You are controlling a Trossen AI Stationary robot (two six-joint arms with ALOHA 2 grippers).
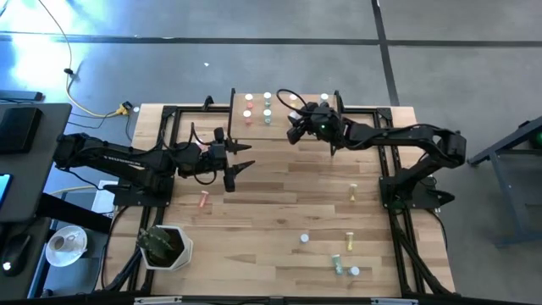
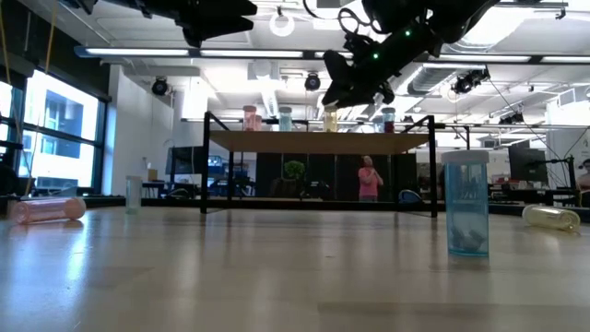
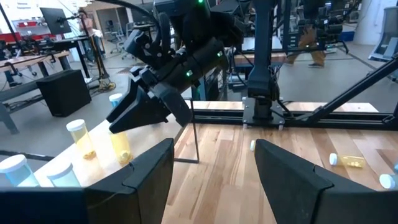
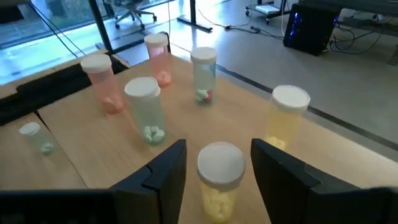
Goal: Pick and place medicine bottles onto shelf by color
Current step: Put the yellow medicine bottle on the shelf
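— While the right gripper [image 1: 294, 129] hangs over the shelf [image 1: 284, 112] at the table's [image 1: 279, 182] far edge, what sits between its jaws?
— A yellow bottle [image 4: 220, 180] with a white cap stands upright on the shelf between the spread jaws; they are released, not touching it.
— What else stands on the shelf?
— Two pink bottles [image 4: 107, 84], two pale green ones [image 4: 146, 111] and another yellow bottle [image 4: 285, 118], all upright.
— And the left gripper [image 1: 240, 167]?
— It hovers above the table just short of the shelf, jaws parted and empty.
— Where are the other bottles?
— A pink one [image 1: 203, 200] lies on the table near the left gripper; a blue one [image 2: 466, 203] stands upright, with yellow and green bottles scattered on the table's right side. A potted plant [image 1: 165, 246] sits at the near left corner.
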